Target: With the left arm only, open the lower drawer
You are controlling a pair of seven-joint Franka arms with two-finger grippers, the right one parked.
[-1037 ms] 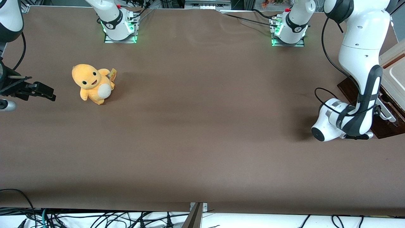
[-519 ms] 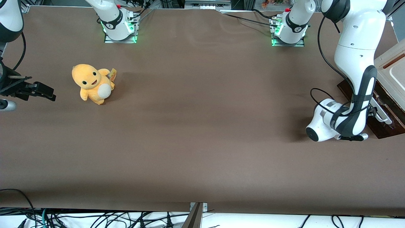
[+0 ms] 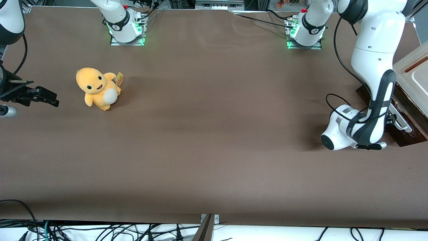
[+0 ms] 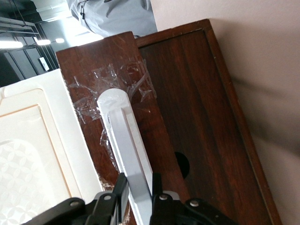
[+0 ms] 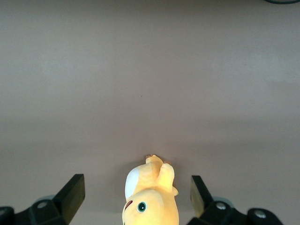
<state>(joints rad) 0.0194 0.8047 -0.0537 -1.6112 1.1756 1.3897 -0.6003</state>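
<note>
**Left wrist view: fingers clamped on the drawer handle**

Left wrist view gives us what matters most: the black two-finger gripper [image 4: 138, 190] grips the long white bar handle [image 4: 125, 145] of the lower drawer, one finger pressed on each side of the bar. The drawer's glossy dark brown wood front [image 4: 101, 79] carries patches of clear tape around the handle, and next to it lies a dark wood panel [image 4: 201, 117] with a round hole.

In the front view we see only the large white jointed left arm [image 3: 374, 70] bent low at the working arm's end of the table, its wrist covering the gripper; the drawer [image 3: 406, 132] shows as a dark sliver at the table's edge under a cream framed panel [image 3: 413, 72]. The grip itself is hidden there.

To do this step well, we judge the pull should run straight along the drawer's travel, steady and level, so the bar does not slip from the fingers.

A yellow plush toy [image 3: 97, 87] sits well apart, toward the parked arm's end.
</note>
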